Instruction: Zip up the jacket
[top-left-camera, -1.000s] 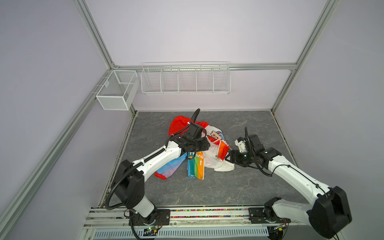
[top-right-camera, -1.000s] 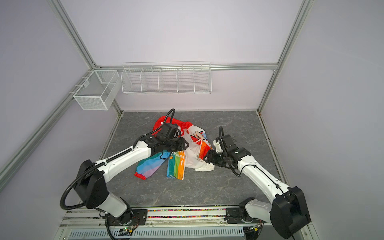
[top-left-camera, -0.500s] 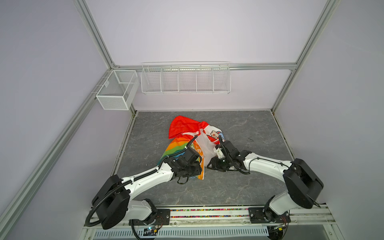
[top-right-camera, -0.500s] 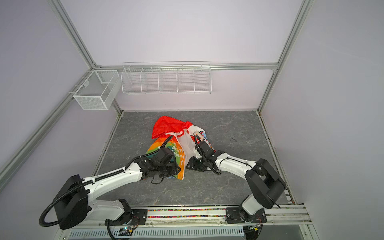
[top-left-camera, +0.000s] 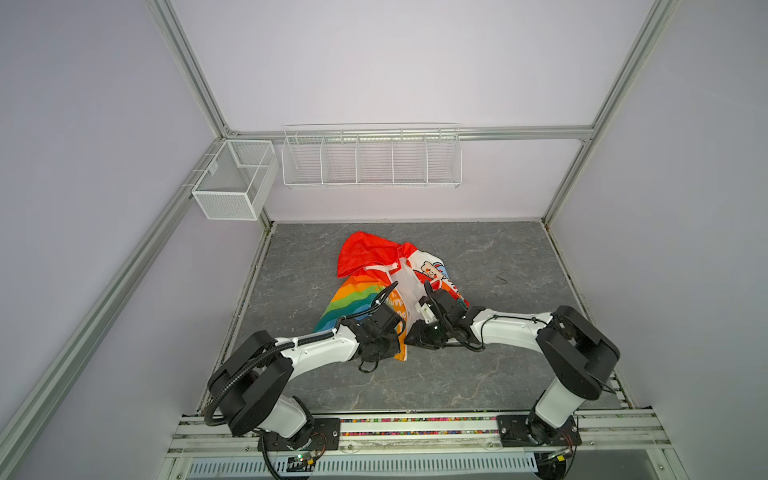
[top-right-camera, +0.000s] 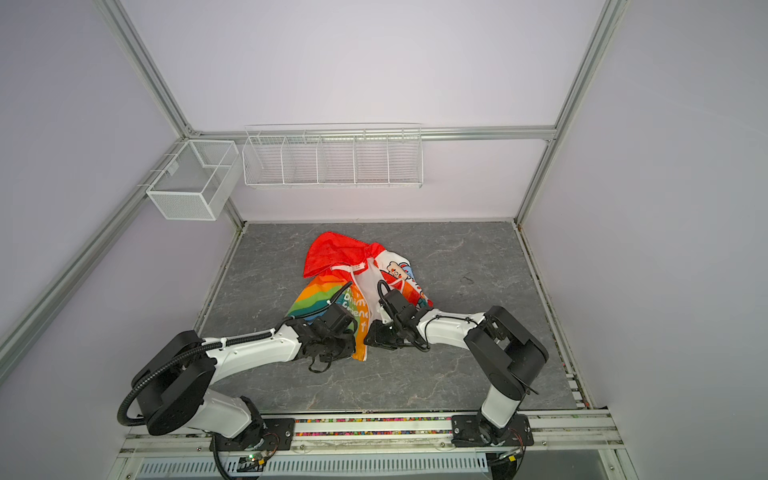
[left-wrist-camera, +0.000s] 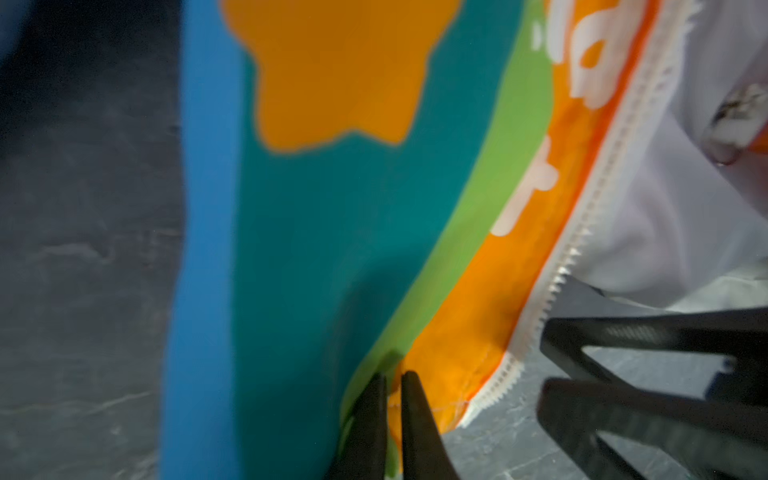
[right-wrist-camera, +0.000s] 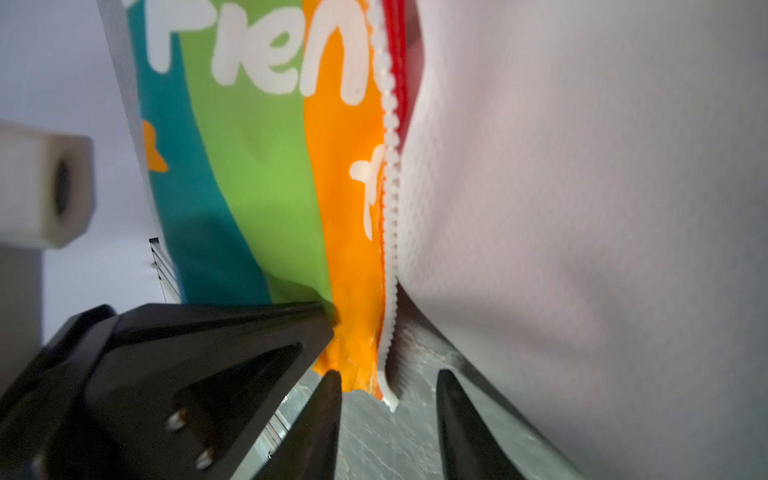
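Jacket (top-left-camera: 349, 305) lies rumpled on the grey desk (top-left-camera: 519, 266), its red hood (top-left-camera: 365, 257) at the opposite end from the white zipper's (right-wrist-camera: 390, 208) lower end. Left end effector (left-wrist-camera: 392, 376) is clamped on the orange hem just beside that zipper end. Right end effector (right-wrist-camera: 388, 374) has its jaws parted with the zipper's end between its fingers, gripping nothing. White lining (right-wrist-camera: 582, 208) lies on the zipper's other side.

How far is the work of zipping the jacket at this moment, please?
Done: the left gripper grips the jacket at its bottom hem, near the zipper. In hand: the open right gripper straddles the zipper's lower end. Left: joining both halves and pulling up; the lining shows, unzipped.
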